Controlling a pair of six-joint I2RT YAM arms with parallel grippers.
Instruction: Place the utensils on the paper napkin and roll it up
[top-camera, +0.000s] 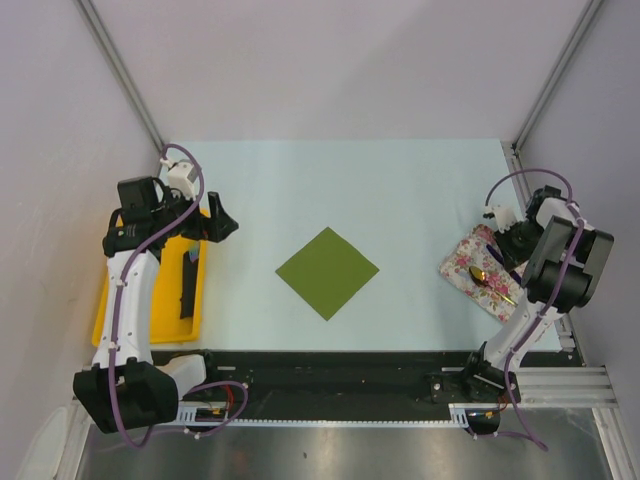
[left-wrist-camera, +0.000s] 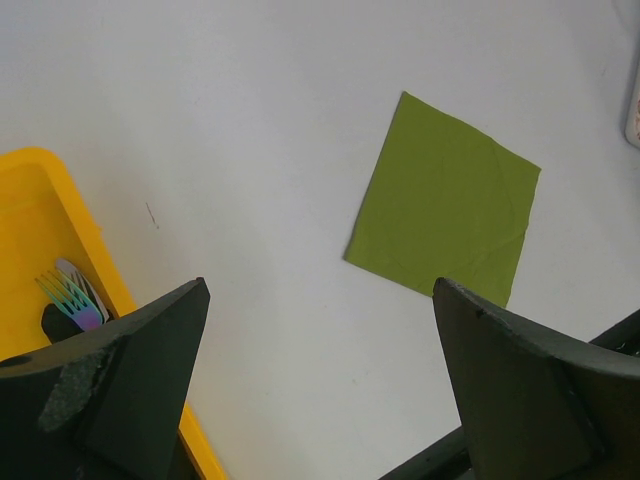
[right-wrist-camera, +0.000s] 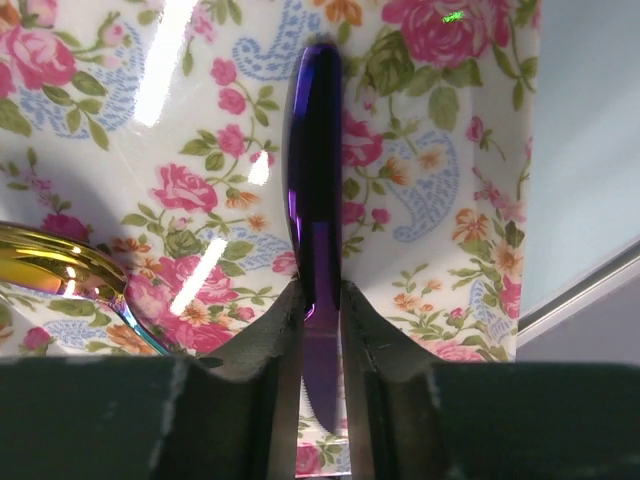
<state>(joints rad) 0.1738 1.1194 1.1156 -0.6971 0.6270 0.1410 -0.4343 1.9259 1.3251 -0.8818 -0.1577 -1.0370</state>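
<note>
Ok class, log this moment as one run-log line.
right gripper: shut on knife, on floral tray | left gripper: open | napkin: bare | fork: in tray

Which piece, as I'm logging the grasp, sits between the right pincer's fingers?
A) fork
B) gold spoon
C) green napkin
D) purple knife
D: in the wrist view, the right pincer has a finger pressed against each side of the purple knife, while the gold spoon lies free beside it.
</note>
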